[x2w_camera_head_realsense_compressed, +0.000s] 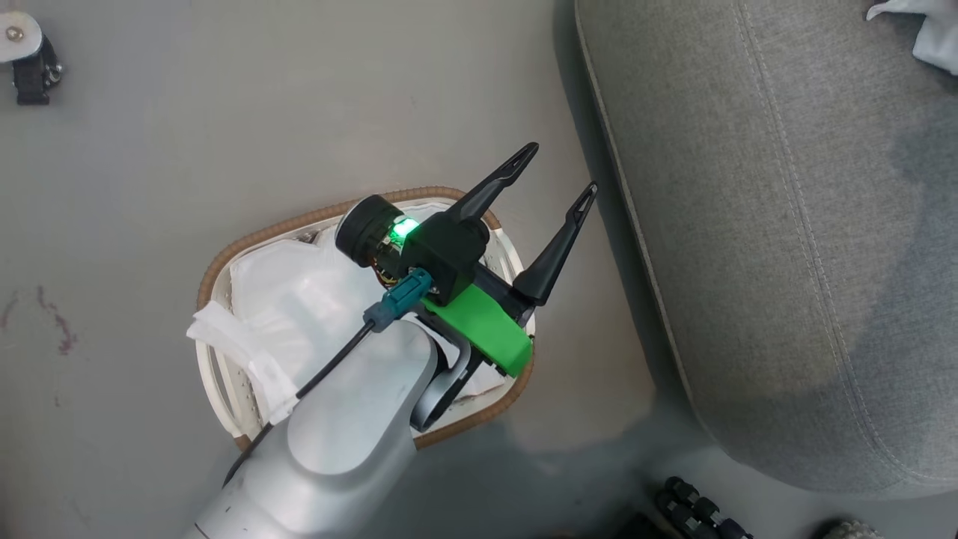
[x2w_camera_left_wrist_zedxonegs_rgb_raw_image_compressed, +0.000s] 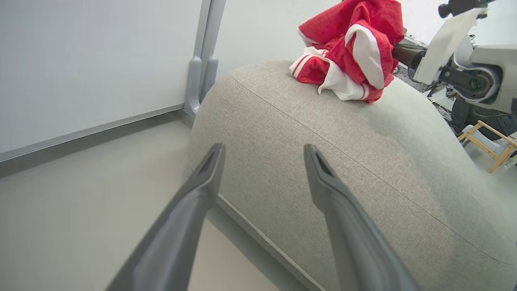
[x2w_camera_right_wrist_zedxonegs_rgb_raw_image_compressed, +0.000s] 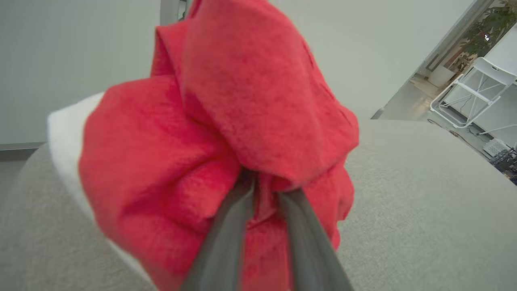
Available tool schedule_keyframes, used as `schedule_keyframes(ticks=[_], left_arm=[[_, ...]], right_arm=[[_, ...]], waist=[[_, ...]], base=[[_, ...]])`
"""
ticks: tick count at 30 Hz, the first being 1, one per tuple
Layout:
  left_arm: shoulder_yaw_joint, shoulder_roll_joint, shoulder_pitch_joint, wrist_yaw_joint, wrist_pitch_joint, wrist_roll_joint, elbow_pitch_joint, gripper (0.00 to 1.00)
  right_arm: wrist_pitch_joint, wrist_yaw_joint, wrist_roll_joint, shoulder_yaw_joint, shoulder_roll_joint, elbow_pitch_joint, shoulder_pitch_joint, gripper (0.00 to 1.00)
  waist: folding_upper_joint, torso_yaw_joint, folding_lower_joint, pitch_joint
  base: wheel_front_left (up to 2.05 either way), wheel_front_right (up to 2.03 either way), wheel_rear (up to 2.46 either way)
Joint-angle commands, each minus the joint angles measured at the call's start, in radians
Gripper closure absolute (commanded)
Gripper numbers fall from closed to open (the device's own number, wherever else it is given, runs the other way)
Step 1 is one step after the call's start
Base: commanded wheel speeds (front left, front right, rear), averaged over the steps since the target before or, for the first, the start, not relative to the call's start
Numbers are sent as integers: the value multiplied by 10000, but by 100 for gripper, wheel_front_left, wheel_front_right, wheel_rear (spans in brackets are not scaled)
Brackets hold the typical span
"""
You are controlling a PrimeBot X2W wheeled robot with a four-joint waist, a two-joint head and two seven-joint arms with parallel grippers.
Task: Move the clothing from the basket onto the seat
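The clothing, bright red with white stripes and trim, lies bunched on top of the grey seat. In the right wrist view the red clothing bulges just above the seat, and my right gripper is shut on a fold of it. My left gripper hangs open and empty above the basket, its fingers pointing toward the seat. Inside the basket I see white liner; my forearm hides part of the inside. In the left wrist view the left gripper stands open before the seat's edge.
Grey floor surrounds the basket. A dark fitting sits at the far left, and dark wheels sit below the seat. White trim of the clothing lies on top of the seat. A grey post stands against the wall, and a wooden frame is beyond the seat.
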Motion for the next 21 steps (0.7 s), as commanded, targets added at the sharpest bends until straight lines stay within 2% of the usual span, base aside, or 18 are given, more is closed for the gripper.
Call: schedule_keyframes(ticks=[1, 10, 21], left_arm=[[63, -19, 201, -49, -8, -91, 66, 0], [598, -91, 1167, -48, -8, -72, 157, 0], [1827, -171, 2522, -46, -8, 414, -140, 0]], right_arm=[[0, -14, 93, -28, 42, -143, 392, 0], [0, -14, 652, 400, 321, -1540, 2546, 0], [-1, -14, 1259, 1610, 1371, -3446, 3833, 0]], waist=[[-1, -103, -2, -473], [-1, -139, -2, -2037], [-1, 470, -2, -3718]], base=[[0, 0, 0], [0, 0, 0], [0, 0, 0]])
